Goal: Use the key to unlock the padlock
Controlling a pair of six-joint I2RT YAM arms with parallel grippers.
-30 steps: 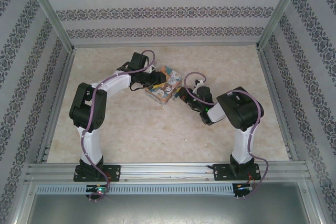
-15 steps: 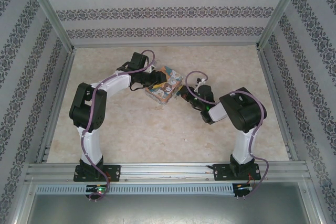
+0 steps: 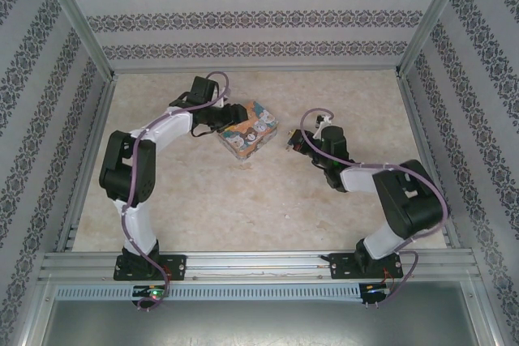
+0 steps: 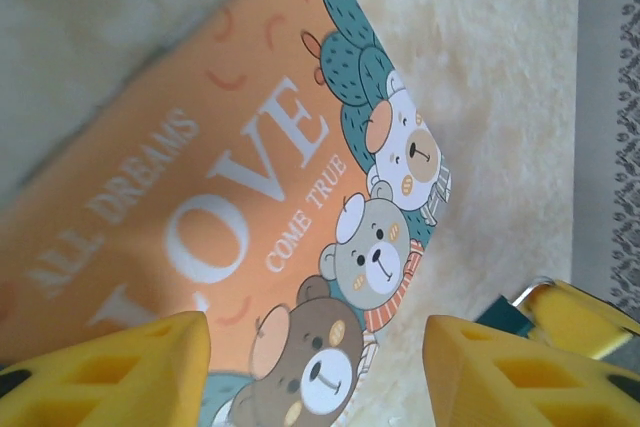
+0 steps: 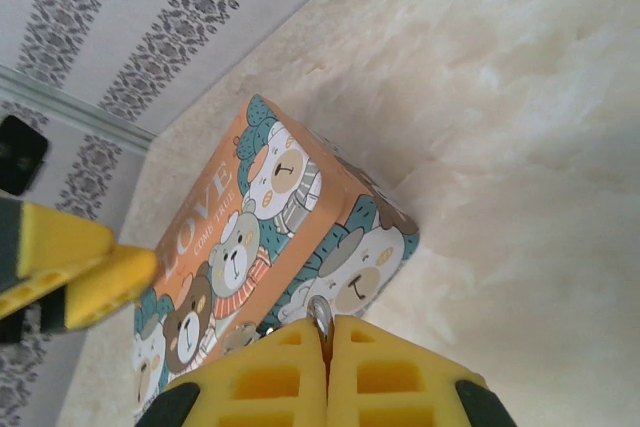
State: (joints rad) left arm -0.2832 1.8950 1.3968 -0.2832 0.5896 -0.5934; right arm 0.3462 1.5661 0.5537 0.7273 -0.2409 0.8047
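Tin (image 3: 247, 129) on the worktop (image 3: 243, 200), a gripper at either side: one released, one clenched.
The left gripper (image 4: 315, 337) is held at the tin's left edge, its fingers spread wide with nothing gripped between them. The right gripper (image 5: 327, 332) is kept just off the tin's right corner, clenched on a small silvery loop (image 5: 320, 313) that pokes out at its fingertips — key or shackle cannot be told. The padlock cannot be made out for certain. A teal bit (image 4: 503, 313) with a silvery edge is seen against the right gripper's yellow finger, right of the tin.
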